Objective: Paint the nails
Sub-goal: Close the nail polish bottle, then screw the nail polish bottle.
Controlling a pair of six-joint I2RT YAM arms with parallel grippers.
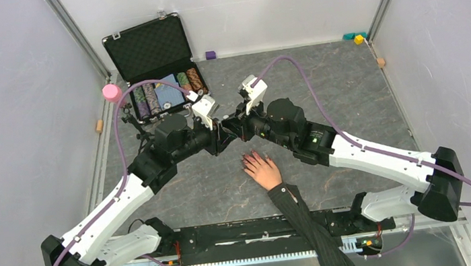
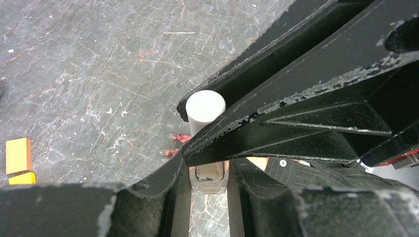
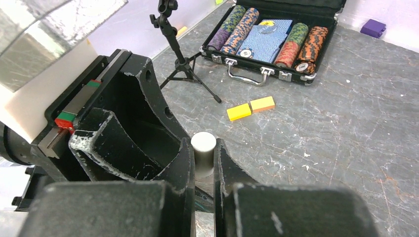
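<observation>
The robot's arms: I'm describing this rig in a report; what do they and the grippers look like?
The left arm and right arm match: white shell links, black joints, a purple cable looping along each. A white camera block sits at each wrist. The left gripper and right gripper are black, two-fingered, with paint chipped pale along the finger edges.

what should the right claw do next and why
Probably the right claw should twist the white cap loose and lift it, with the left claw holding the bottle steady. Each claw is shut on its part and the cap looks still on, so there is nothing out yet to paint the nails just below.
</observation>
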